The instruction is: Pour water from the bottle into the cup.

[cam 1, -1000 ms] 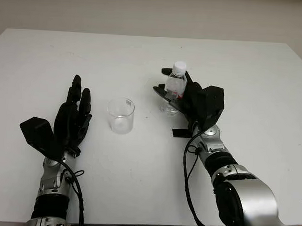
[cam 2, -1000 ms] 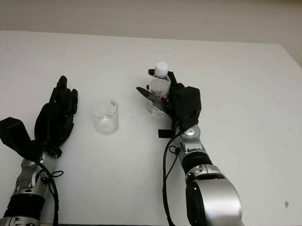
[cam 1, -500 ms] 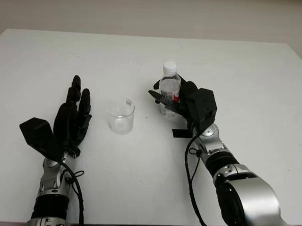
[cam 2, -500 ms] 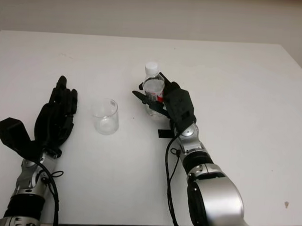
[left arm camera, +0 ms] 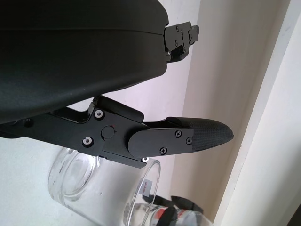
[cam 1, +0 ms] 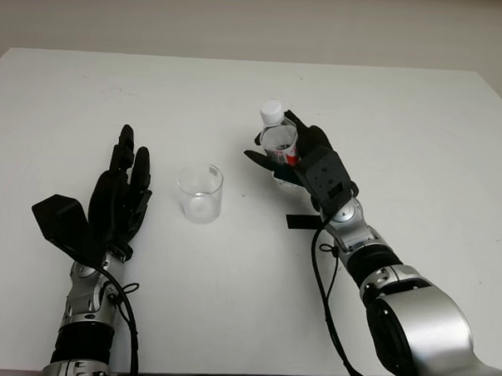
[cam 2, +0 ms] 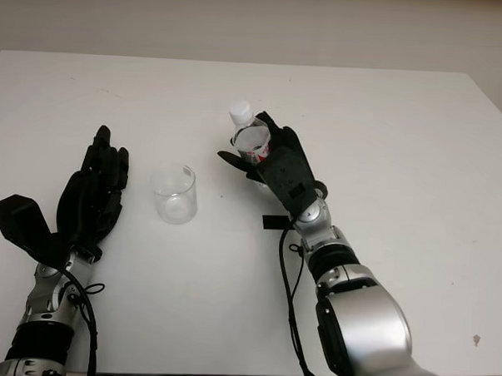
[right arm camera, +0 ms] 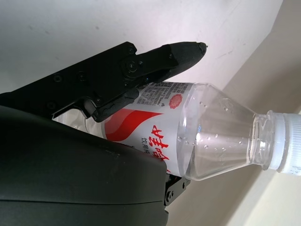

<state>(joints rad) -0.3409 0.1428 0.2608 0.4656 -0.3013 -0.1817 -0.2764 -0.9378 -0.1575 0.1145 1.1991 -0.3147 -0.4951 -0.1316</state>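
We see the right hand (cam 1: 306, 161) clamped round the water bottle (cam 1: 277, 143), lifted off the white tabletop (cam 1: 404, 120), right of centre. Its long axis tilts, white cap (cam 1: 271, 111) pointing up and left toward the clear cup (cam 1: 201, 192). Label is red/white w/ Chinese characters, not readable to us. Left hand (cam 1: 117, 195) is open, near left of cup.

White table (cam 1: 421, 112), plain top, few faint specks. Beige wall (cam 1: 258, 22) behind far edge. Small black rectangular piece (cam 1: 299, 222) lying flat on table, right of centre.
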